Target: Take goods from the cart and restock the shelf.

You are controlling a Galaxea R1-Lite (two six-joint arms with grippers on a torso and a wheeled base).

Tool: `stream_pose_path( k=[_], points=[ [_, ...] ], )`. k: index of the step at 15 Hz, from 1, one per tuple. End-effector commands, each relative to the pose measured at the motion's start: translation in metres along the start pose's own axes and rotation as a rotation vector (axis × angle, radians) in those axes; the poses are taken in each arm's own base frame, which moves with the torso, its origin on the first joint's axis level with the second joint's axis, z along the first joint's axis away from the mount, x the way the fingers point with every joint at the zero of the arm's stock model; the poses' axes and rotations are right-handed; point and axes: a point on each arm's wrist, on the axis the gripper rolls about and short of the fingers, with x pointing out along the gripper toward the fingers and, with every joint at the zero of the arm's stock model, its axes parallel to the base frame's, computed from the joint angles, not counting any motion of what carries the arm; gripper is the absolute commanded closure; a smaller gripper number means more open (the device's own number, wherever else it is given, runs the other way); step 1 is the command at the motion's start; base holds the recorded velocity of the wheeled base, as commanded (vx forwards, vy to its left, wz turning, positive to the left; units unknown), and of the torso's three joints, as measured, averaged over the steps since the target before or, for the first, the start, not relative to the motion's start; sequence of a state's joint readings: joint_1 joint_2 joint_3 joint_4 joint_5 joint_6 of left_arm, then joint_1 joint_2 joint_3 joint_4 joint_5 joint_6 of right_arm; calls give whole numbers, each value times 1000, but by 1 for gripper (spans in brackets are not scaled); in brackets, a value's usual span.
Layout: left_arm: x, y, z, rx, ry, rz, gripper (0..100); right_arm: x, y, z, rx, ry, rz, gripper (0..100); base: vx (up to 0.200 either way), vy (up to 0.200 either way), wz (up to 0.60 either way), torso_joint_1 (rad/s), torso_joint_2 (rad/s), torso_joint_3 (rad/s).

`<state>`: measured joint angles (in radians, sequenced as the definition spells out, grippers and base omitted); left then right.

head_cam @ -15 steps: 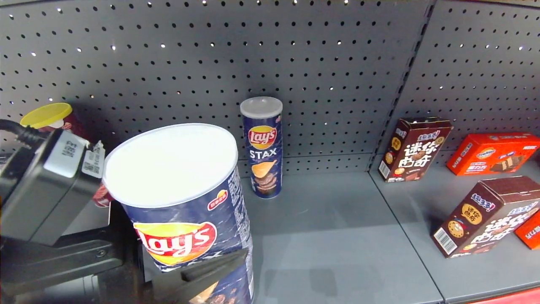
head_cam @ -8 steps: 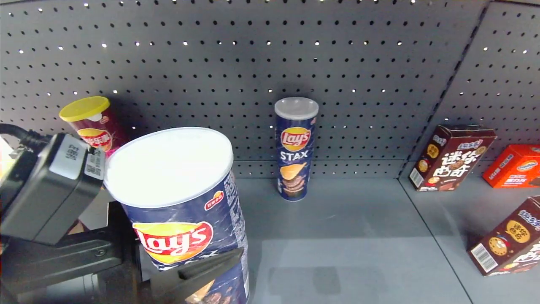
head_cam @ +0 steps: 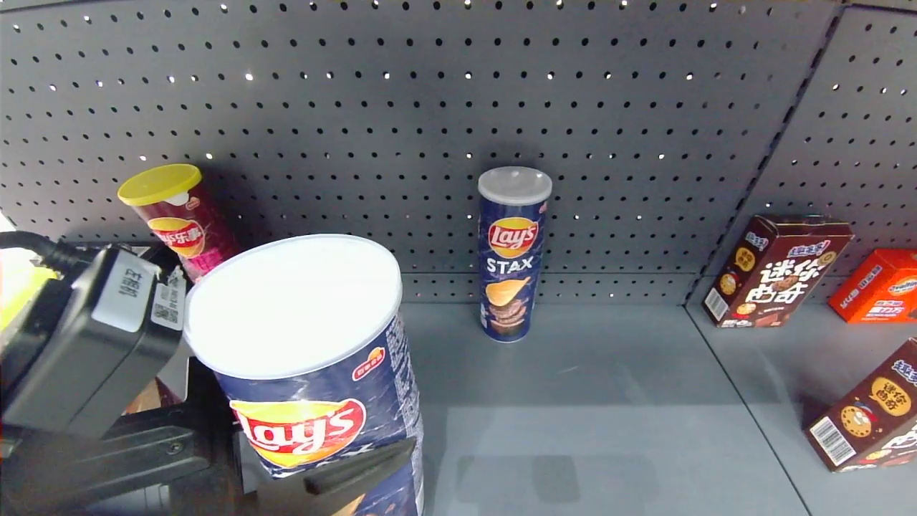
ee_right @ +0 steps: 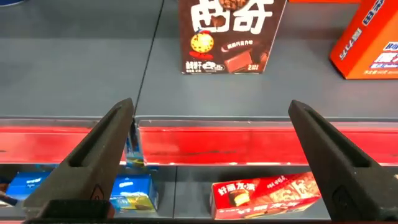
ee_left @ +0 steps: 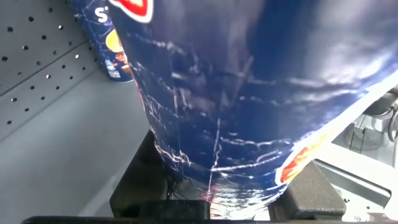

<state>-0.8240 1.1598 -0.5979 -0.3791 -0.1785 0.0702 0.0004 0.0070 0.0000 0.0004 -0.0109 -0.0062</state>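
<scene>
We grip a blue can (head_cam: 301,344) upright in our left gripper (ee_left: 227,199) at the head view's seven o'clock, a second can (head_cam: 513,258) standing on the shelf (head_cam: 609,430) near the view's centre, our right gripper (ee_right: 211,106) spread wide.

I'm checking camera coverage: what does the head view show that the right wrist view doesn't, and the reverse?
Head view adds: the left gripper shut on a blue chip can, a second blue can and a yellow-lidded red can by the pegboard. Right wrist view adds: the open right gripper, the red shelf edge and packs on a lower shelf. Both: a brown box and an orange box on the grey shelf.
</scene>
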Motion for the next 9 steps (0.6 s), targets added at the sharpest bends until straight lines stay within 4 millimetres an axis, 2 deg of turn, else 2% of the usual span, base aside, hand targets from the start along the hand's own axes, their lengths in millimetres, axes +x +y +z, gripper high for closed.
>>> stream_pose_path(
  k=[1, 9],
  points=[
    [0, 0, -1, 0, 4, 1, 100, 0, 0, 0, 0, 0, 0, 0, 0, 0, 0, 0, 0, 0],
    [-1, 0, 2, 1, -8, 3, 100, 0, 0, 0, -6, 0, 0, 0, 0, 0, 0, 0, 0, 0]
  ],
)
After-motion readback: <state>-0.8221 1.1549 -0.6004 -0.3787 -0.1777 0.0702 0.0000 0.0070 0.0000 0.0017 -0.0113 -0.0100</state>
